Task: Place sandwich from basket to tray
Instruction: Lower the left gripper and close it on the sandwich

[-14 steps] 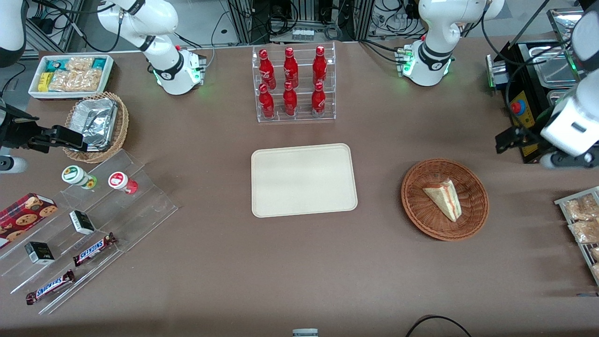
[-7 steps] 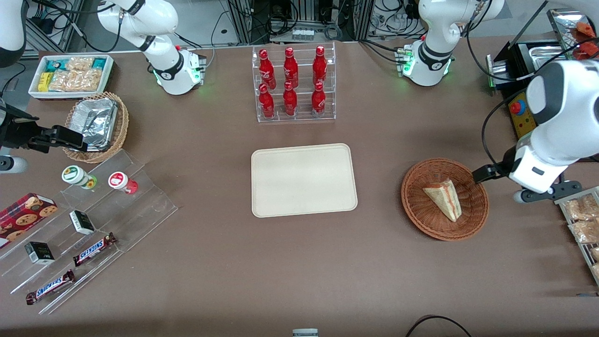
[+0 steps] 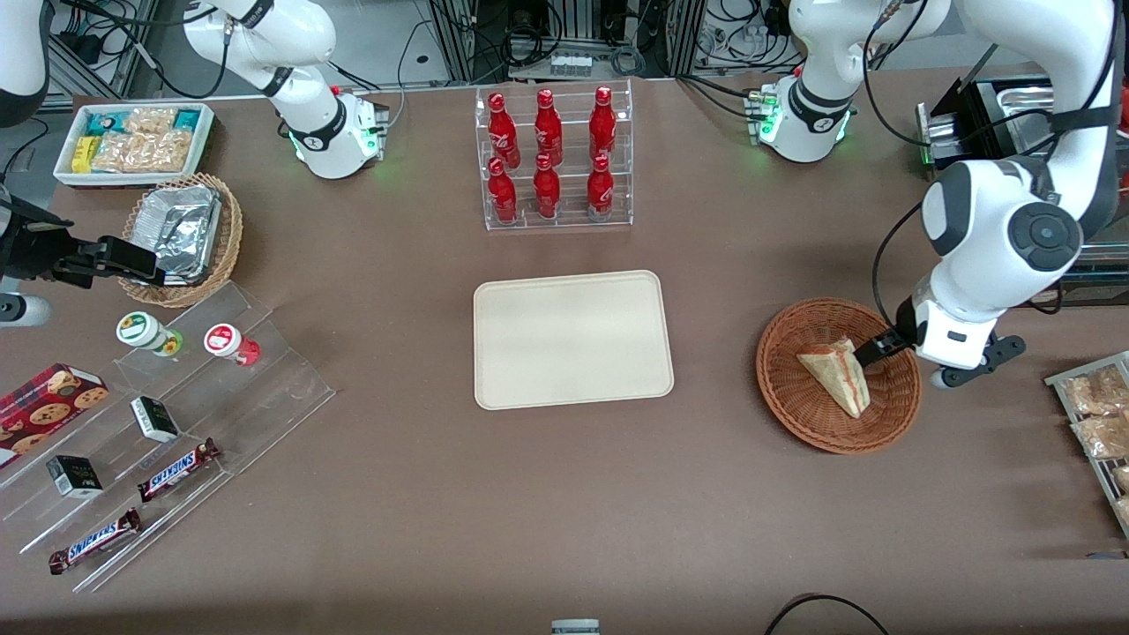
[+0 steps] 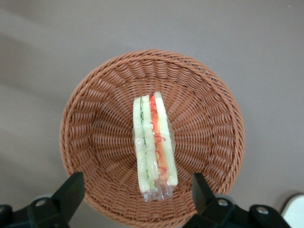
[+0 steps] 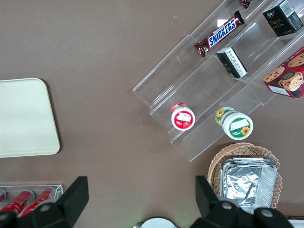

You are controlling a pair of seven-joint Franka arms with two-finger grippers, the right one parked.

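Left arm has swung in from the table's edge, and the gripper [image 4: 135, 190] now hangs right over the basket [image 3: 798, 414], fingers spread wide with nothing between them. The sandwich [image 3: 835, 375] lies in the basket, well apart from the tray [image 3: 571, 339].

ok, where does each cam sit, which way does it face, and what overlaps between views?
Front: high, facing both arm bases, over the whole table; the left arm's gripper hangs over the basket.
Left wrist: looks straight down on the sandwich in the basket, open fingers either side.
Right wrist: parked, looks down on a snack rack.
Shared: sandwich in front and left wrist; tray in front and right wrist.
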